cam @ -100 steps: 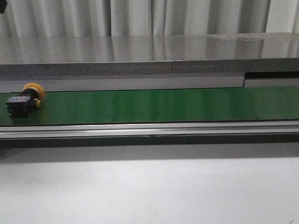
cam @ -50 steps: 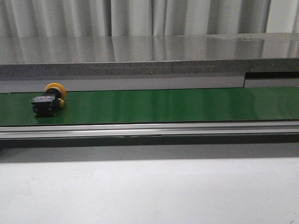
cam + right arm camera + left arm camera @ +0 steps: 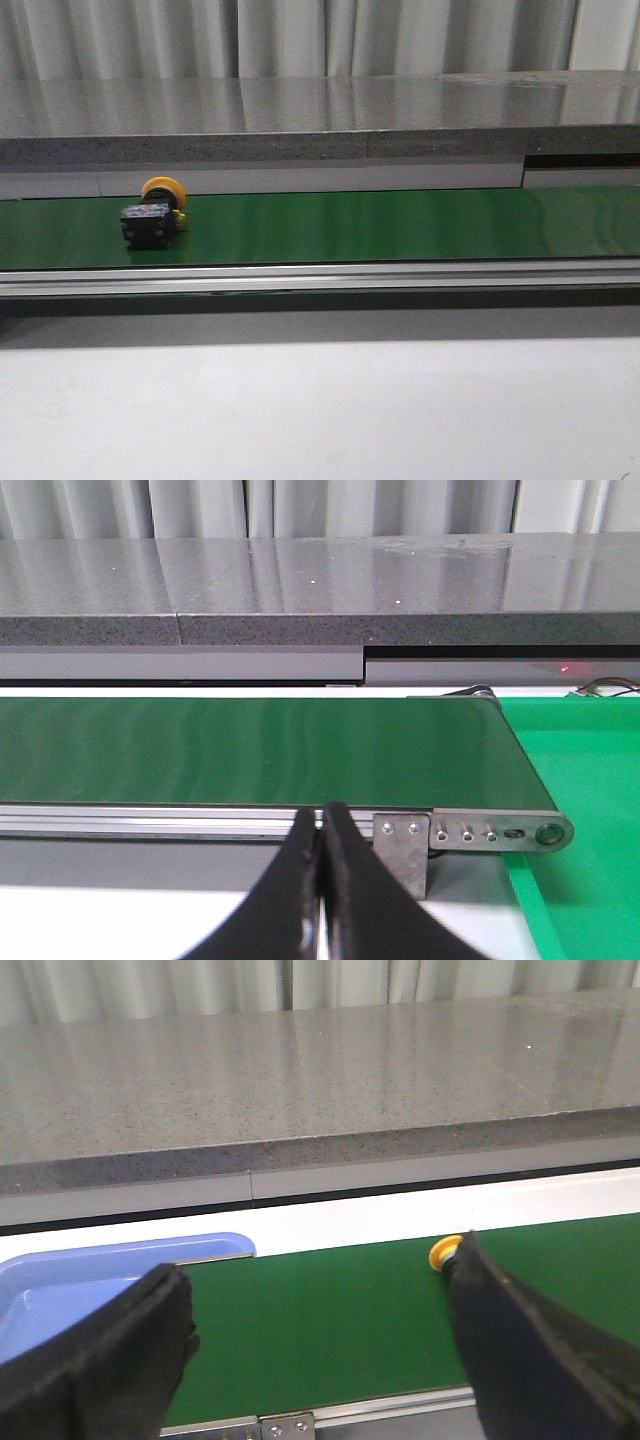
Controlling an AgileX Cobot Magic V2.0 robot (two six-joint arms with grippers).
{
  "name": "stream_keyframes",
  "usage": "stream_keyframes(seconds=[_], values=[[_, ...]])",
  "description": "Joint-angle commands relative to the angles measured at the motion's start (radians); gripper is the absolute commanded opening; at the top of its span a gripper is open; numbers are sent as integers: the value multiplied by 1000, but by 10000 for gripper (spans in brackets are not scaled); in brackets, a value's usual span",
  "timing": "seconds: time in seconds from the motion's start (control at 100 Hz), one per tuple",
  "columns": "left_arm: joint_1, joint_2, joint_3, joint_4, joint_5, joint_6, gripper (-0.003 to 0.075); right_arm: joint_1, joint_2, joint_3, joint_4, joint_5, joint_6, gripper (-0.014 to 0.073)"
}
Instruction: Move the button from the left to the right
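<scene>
At the far left, seen from the left wrist, a blue tray (image 3: 120, 1260) lies past the belt's left end. The left gripper (image 3: 320, 1330) is drawn back clear of the green conveyor belt (image 3: 400, 225) with its fingers spread wide and nothing between them. The button (image 3: 152, 215) lies on its side on the left part of the belt, black body toward the camera and yellow cap toward the far rail; in the left wrist view only the cap peeks out beside one finger. The step in hand looks like the ride to the right, already under way: the belt carries the button while the open fingers stay clear. A grey ledge (image 3: 300, 150) bounds the far side, a metal rail (image 3: 320, 278) the near one, and the belt runs bare to the right. The right gripper (image 3: 320, 880), fingers pressed together and empty, waits near the belt's right end, beside a green mat (image 3: 590, 780)
</scene>
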Motion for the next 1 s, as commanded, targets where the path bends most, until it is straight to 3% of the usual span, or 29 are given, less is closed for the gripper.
stream_keyframes(seconds=[0.0,0.26,0.33,0.7,0.99], values=[[-10,2,-24,-16,-66,-3,512,-3,-19,-15,3,-83,-5,-68],[-10,6,-24,-16,-79,-3,510,-3,-19,-15,3,-83,-5,-68],[-10,6,-24,-16,-79,-3,475,-3,-19,-15,3,-83,-5,-68],[-10,6,-24,-16,-77,-3,-21,-3,-19,-16,3,-115,-5,-68],[-10,6,-24,-16,-75,-3,-20,-3,-19,-16,3,-184,-5,-68]])
